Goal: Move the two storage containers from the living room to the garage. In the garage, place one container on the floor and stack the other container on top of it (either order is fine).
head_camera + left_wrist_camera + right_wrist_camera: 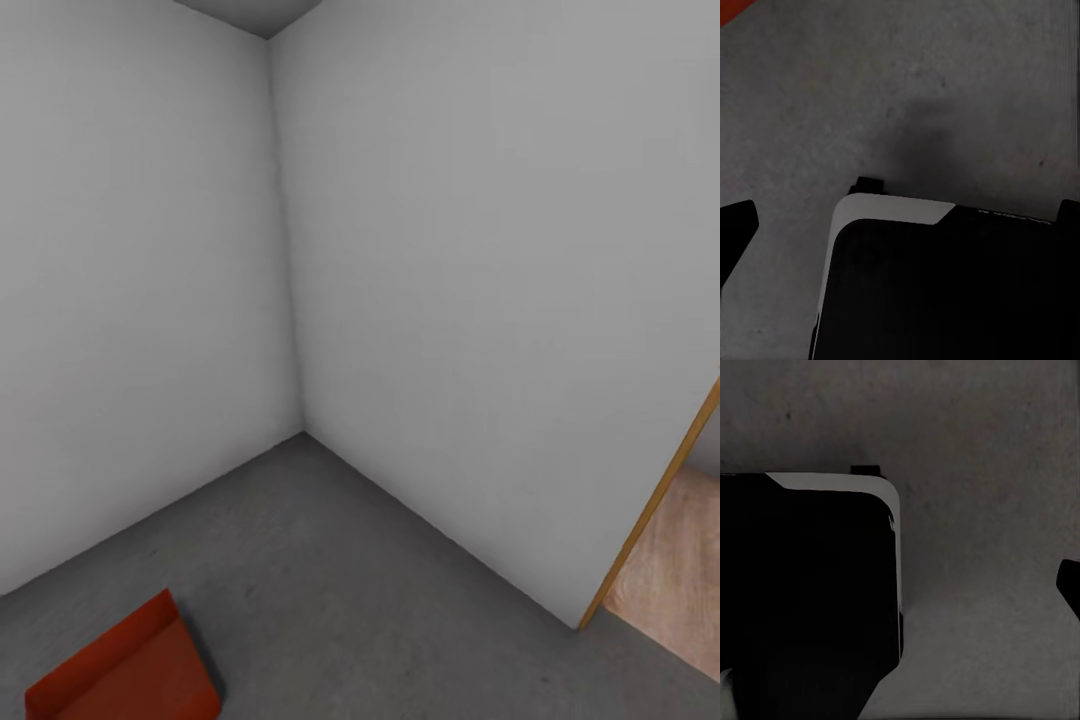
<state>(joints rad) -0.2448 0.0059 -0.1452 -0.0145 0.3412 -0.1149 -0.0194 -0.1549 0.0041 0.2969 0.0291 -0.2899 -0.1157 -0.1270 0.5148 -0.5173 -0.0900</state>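
One red-orange storage container (125,665) rests on the dark grey concrete floor (350,580) of the garage, at the lower left of the head view. A sliver of its red (730,9) shows at a corner of the left wrist view. My left gripper (900,225) hangs above the floor, open, its dark fingertips (736,229) wide apart with nothing between them. One dark fingertip (1069,585) of my right gripper shows at the frame's edge, spread wide and empty.
Two plain grey-white walls meet in a corner (290,300) ahead. A wood-framed doorway (650,510) at the right leads onto light wood flooring (675,580). My black and white base (945,285) (810,585) sits below both wrists.
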